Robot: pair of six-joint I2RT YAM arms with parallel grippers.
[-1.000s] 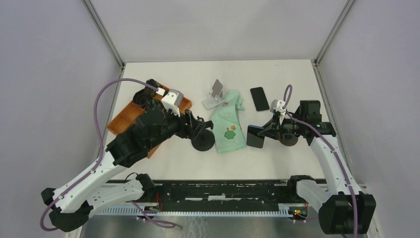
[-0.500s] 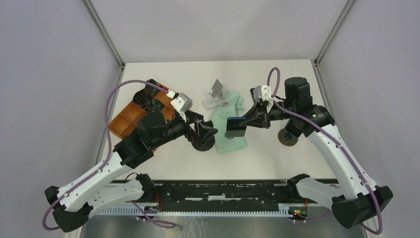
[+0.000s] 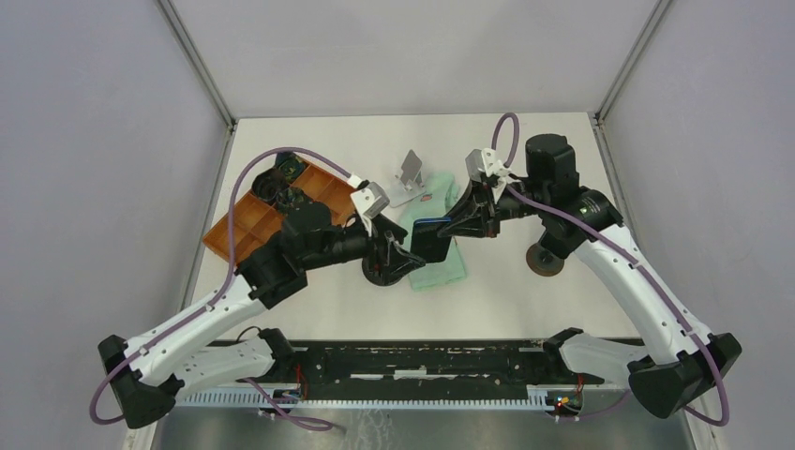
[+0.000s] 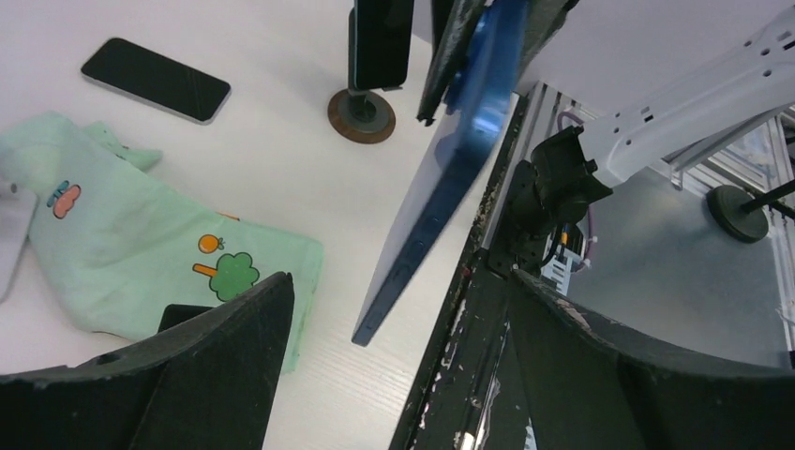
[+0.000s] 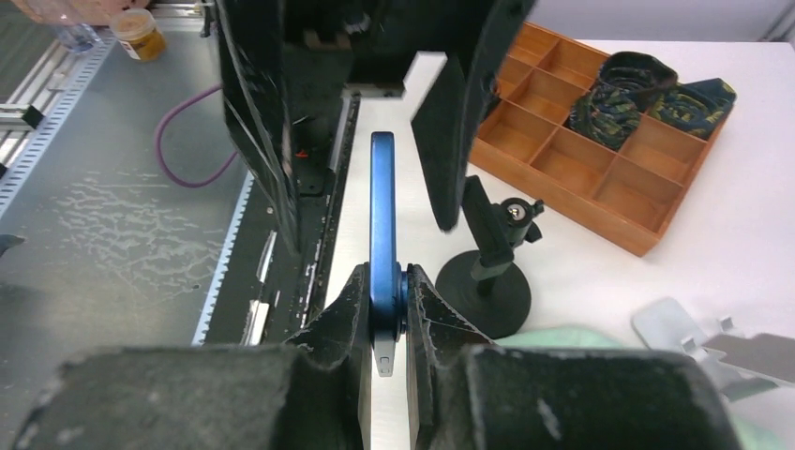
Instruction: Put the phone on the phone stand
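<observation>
My right gripper (image 3: 450,228) is shut on a blue phone (image 3: 432,242) and holds it on edge in the air above the green cloth. In the right wrist view the phone (image 5: 382,216) stands upright between my right gripper's (image 5: 384,305) pads. My left gripper (image 3: 401,255) is open; in its wrist view the phone's lower end (image 4: 441,197) hangs between its wide-apart fingers (image 4: 206,366) without touching them. A black phone stand (image 3: 384,272) on a round base stands just below the left gripper, also in the right wrist view (image 5: 487,281). A silver phone stand (image 3: 410,173) stands farther back.
A green cloth (image 3: 441,267) lies mid-table. An orange compartment tray (image 3: 253,220) sits at the left. A brown-based stand (image 3: 544,261) is at the right. A second, black phone (image 4: 155,80) lies flat beyond the cloth.
My right arm has lifted the blue phone and carried it left, from the table's right side to between the left gripper's fingers. My left arm has reached farther right.
</observation>
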